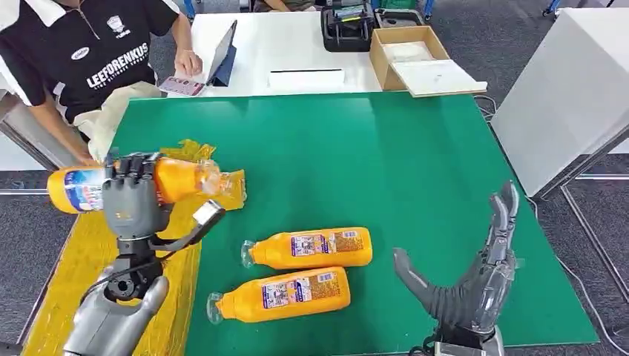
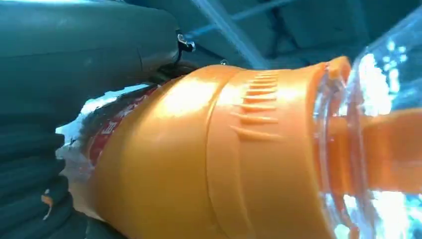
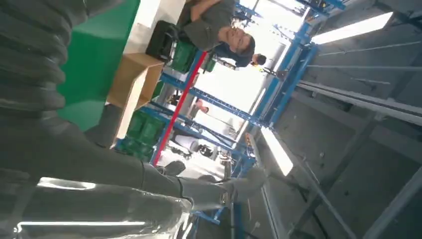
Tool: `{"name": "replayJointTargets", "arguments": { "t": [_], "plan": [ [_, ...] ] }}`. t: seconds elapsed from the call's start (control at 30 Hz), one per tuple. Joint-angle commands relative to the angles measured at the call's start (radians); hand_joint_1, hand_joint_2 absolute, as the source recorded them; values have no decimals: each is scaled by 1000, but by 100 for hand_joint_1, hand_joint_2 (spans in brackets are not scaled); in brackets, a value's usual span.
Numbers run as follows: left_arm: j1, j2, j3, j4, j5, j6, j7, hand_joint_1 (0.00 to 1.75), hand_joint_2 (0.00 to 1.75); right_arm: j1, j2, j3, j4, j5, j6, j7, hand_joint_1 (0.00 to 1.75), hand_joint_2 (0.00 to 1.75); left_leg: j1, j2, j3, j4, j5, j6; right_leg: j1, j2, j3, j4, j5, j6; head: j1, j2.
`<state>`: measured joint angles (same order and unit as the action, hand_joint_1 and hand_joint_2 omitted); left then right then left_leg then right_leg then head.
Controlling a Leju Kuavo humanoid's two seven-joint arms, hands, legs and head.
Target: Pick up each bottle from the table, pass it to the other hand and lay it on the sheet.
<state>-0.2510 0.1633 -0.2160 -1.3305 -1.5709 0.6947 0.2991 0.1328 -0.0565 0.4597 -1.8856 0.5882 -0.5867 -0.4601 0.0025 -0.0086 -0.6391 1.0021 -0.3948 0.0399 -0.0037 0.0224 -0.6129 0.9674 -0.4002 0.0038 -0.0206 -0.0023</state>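
Progress looks partial: the left robot hand (image 1: 132, 194) grasps one orange bottle (image 1: 81, 188) over the yellow sheet (image 1: 81, 259), the right robot hand (image 1: 475, 278) hangs released, and two bottles (image 1: 311, 249) lie on the green table (image 1: 386, 148).

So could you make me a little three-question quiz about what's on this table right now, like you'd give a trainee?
1. True or false: the left robot hand holds an orange bottle over the yellow sheet.
2. How many orange bottles lie on the green mat?
A) one B) two C) four
3. Fill in: the right robot hand is ____, holding nothing.

Key:
1. True.
2. B: the upper lying bottle and the lower lying bottle.
3. open
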Motion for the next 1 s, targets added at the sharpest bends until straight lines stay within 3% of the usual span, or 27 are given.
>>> {"name": "replayJointTargets", "arguments": {
  "t": [0.03,0.43,0.47,0.73,1.0],
  "plan": [
    [-162,71,-268,334,0,3,77,175,175,46,-6,-22,13,17,-2,2,0,175,-1,-1,5,-1,-1,-2,-1,-3,5,-1,-2,0,0,0],
    [-226,30,-278,463,0,3,79,175,175,6,18,-36,34,24,46,34,0,175,-1,-1,5,0,-1,-3,-1,-5,5,0,-2,0,0,0],
    [-217,6,-221,465,0,3,59,175,175,-3,27,-44,39,27,60,36,0,175,-1,-1,3,0,-1,-2,-1,-3,3,0,-1,0,0,0],
    [-217,6,-221,465,0,3,59,175,175,-3,27,-44,39,27,60,36,0,175,-1,1,4,0,-2,-2,-1,-2,5,0,-2,0,0,0],
    [-243,-24,-117,578,0,3,30,175,175,-21,42,-67,59,27,91,26,0,175,-1,1,4,0,-1,-3,-1,-2,4,0,-1,0,0,0]
  ]
}}
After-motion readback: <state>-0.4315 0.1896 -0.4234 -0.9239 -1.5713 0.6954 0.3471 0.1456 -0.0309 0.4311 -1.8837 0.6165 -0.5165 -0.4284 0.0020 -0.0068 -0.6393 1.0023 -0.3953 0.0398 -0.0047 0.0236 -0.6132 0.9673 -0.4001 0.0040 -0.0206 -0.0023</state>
